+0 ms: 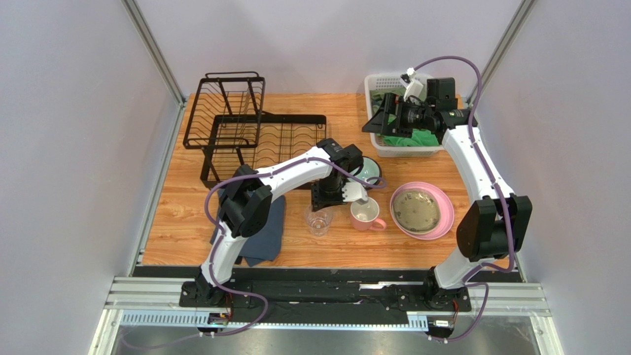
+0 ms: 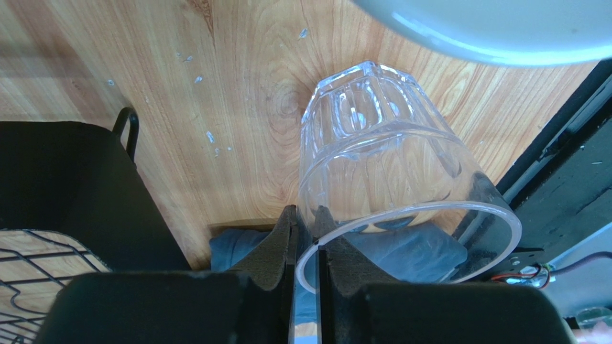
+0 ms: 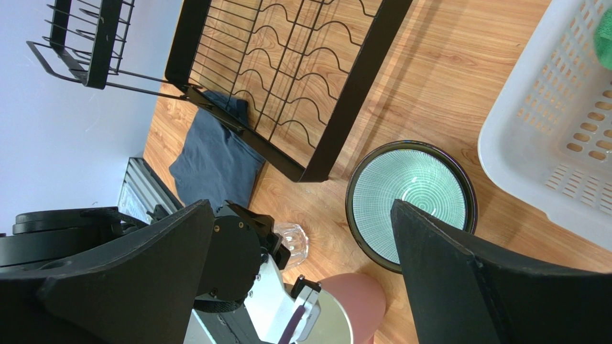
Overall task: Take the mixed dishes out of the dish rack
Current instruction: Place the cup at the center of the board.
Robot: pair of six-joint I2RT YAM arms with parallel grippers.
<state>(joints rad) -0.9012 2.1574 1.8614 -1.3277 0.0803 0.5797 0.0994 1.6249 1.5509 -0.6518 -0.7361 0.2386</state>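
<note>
My left gripper (image 1: 324, 203) (image 2: 307, 215) is shut on the rim wall of the clear glass (image 1: 318, 220) (image 2: 381, 143), which is upright at the table near the front; I cannot tell if its base touches the wood. The pink mug (image 1: 365, 214) stands just right of it. The dark bowl with teal inside (image 1: 370, 172) (image 3: 411, 193) sits behind, partly hidden by the left arm. The grey-brown plate (image 1: 417, 208) lies on the pink plate (image 1: 442, 214) at the right. The black dish rack (image 1: 237, 126) (image 3: 287, 72) holds no dishes. My right gripper (image 1: 375, 122) (image 3: 300, 208) is open and empty, high over the back right.
A white plastic basket (image 1: 378, 85) (image 3: 560, 143) with green cloths stands at the back right under the right wrist. A folded blue-grey cloth (image 1: 266, 231) (image 3: 212, 158) lies at the front left beneath the left arm. Grey walls close in both sides.
</note>
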